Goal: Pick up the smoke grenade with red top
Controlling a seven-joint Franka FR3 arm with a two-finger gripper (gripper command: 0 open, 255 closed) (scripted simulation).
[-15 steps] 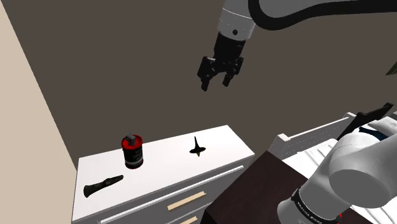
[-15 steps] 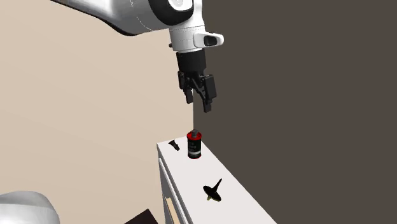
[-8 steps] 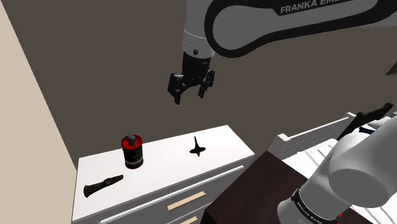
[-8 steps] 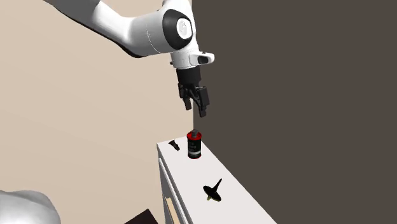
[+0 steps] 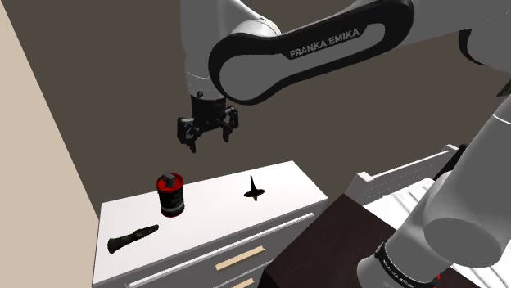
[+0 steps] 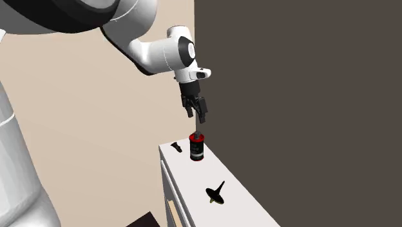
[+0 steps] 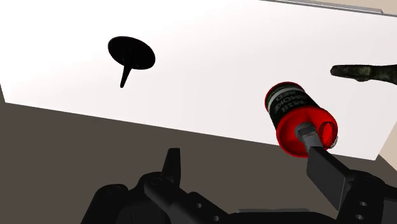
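The smoke grenade [image 5: 170, 196] is a black can with a red top and red base, upright on the white dresser top [image 5: 213, 209]. My gripper [image 5: 208, 143] hangs open well above the dresser, up and toward the shoulder view's right of the can. In the second exterior view the gripper [image 6: 196, 117] sits a short way above the grenade [image 6: 197, 148]. In the wrist view the grenade [image 7: 296, 114] lies just ahead of one black finger [image 7: 327, 172], not between the two fingers, which stand wide apart with nothing in them.
A black spinning-top shape [image 5: 255, 191] stands on the dresser toward its right end, and a dark elongated object [image 5: 131, 239] lies near the left front corner. Drawers with wooden handles [image 5: 240, 260] face front. A dark wall stands behind; the stand [image 5: 327, 245] is at lower right.
The arm has swung toward the shoulder view's left and come lower, bringing the gripper nearer over the grenade. The fingers stay apart; nothing on the dresser moved.
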